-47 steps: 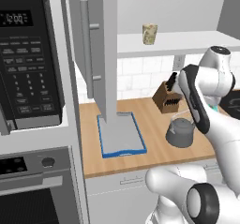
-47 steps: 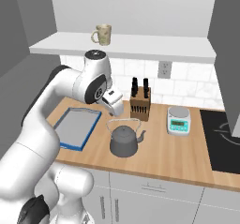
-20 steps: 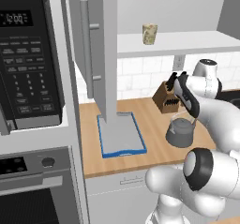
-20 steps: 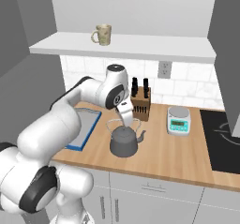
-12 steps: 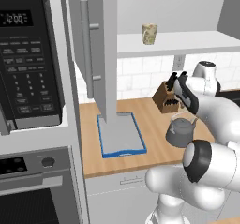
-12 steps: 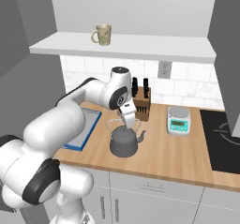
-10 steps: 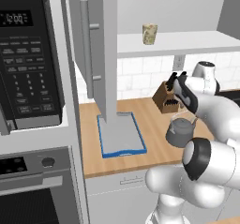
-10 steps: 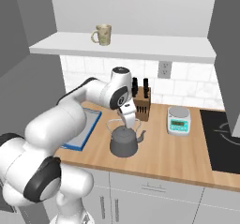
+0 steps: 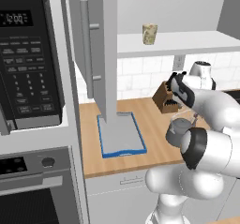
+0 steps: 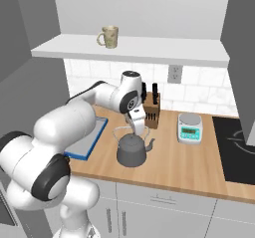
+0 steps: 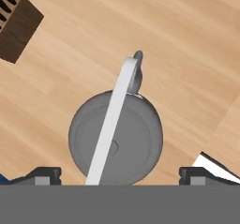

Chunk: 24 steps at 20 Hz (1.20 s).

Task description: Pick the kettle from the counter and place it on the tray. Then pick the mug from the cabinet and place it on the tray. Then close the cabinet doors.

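Two flanking base views sharing the counter (image 10: 189,162); hand view straight down, close.

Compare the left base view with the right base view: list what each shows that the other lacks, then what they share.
Left base view alone: the black microwave, the oven below it, and the open cabinet door with its bar handle.

Right base view alone: the small kitchen scale and the dark cooktop.

Both: the kettle on the counter, the open gripper above it, the knife block, the blue-rimmed tray, the wall outlet and the mug on the shelf.
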Available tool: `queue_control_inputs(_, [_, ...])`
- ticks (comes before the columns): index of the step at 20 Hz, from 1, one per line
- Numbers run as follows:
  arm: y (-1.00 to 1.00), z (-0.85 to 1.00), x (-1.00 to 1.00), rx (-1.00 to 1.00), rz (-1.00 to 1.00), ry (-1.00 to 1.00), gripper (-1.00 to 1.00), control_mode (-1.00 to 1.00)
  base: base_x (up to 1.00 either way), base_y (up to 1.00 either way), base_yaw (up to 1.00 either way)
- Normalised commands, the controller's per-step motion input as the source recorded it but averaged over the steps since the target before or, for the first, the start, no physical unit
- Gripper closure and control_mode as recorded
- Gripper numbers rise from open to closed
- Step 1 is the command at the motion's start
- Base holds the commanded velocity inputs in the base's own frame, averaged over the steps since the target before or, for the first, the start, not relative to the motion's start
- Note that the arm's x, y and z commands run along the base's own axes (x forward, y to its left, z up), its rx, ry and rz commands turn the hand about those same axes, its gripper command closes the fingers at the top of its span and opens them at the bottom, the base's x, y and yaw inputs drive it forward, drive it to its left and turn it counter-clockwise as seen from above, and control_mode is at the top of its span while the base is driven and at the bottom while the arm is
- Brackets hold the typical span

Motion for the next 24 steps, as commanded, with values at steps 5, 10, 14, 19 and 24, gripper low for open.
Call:
queue_control_inputs(5, [0.0,-0.16,0.09,0.0,0.0,0.06,-1.0,-1.0,0.0,0.0,0.0])
queue_control_inputs(10, [0.0,-0.11,0.22,0.01,0.0,0.04,-1.0,-1.0,0.0,0.0,0.0])
queue_control_inputs(14, [0.0,-0.13,0.25,0.01,0.0,0.04,-1.0,-1.0,0.0,0.0,0.0])
queue_control_inputs(19, [-0.02,-0.18,0.13,0.01,0.0,0.04,-1.0,-1.0,0.0,0.0,0.0])
queue_control_inputs(24, [-0.01,-0.28,-0.08,0.0,0.0,0.0,1.0,-1.0,0.0,0.0,0.0])
